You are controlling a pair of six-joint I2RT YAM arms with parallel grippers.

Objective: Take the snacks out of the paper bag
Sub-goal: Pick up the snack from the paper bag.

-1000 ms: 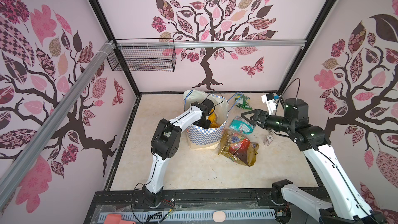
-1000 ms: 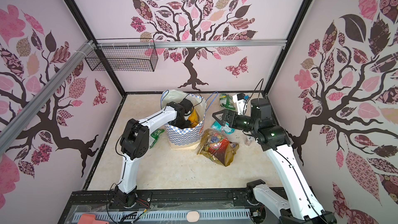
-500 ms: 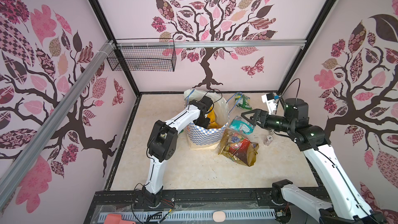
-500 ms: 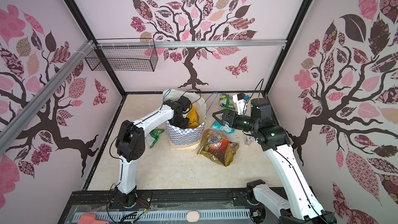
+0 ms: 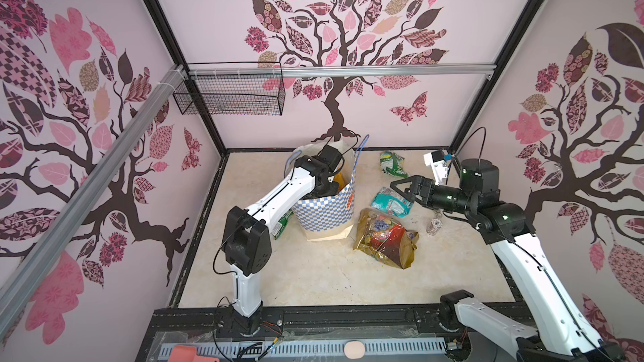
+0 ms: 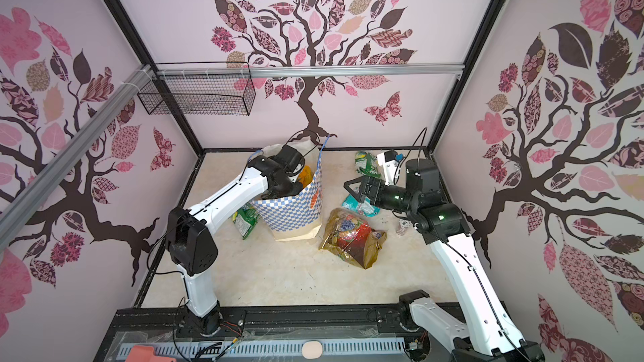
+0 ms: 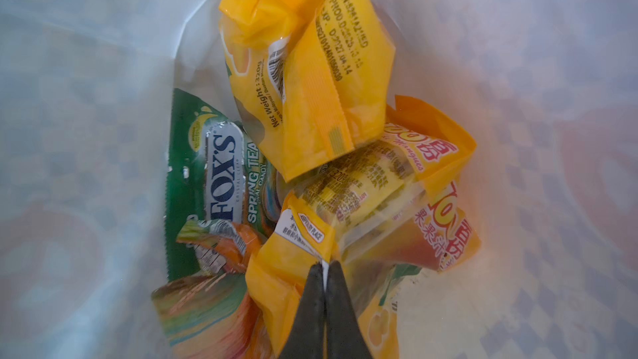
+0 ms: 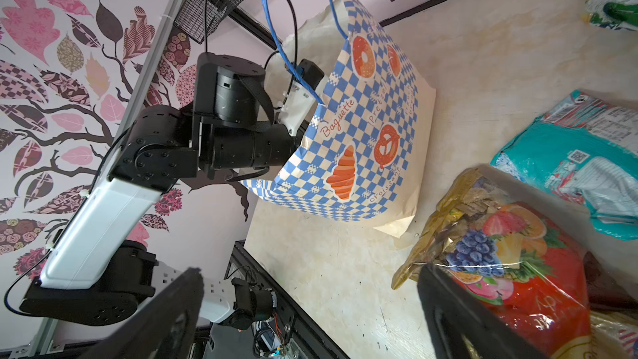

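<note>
The blue-and-white checked paper bag (image 5: 327, 210) stands upright at the middle back of the table. My left gripper (image 7: 324, 265) is down inside it, shut on the edge of a yellow-orange snack packet (image 7: 297, 236). Around it in the bag lie another yellow packet (image 7: 303, 74), a green FOX'S packet (image 7: 221, 174) and an orange one (image 7: 438, 208). Out on the table lie a gold-and-red pack (image 5: 385, 238), a teal packet (image 5: 390, 201) and two green packets (image 5: 392, 163) (image 5: 282, 221). My right gripper (image 5: 400, 189) hangs open over the teal packet, holding nothing.
A small patterned cylinder (image 5: 434, 227) stands right of the gold-and-red pack, under my right arm. A black wire basket (image 5: 230, 95) hangs on the back-left rail. The bag's blue cord handles (image 8: 276, 29) stick up beside my left wrist.
My left arm's elbow has swung left and its wrist has shifted a little inside the bag. The right arm has not moved.
</note>
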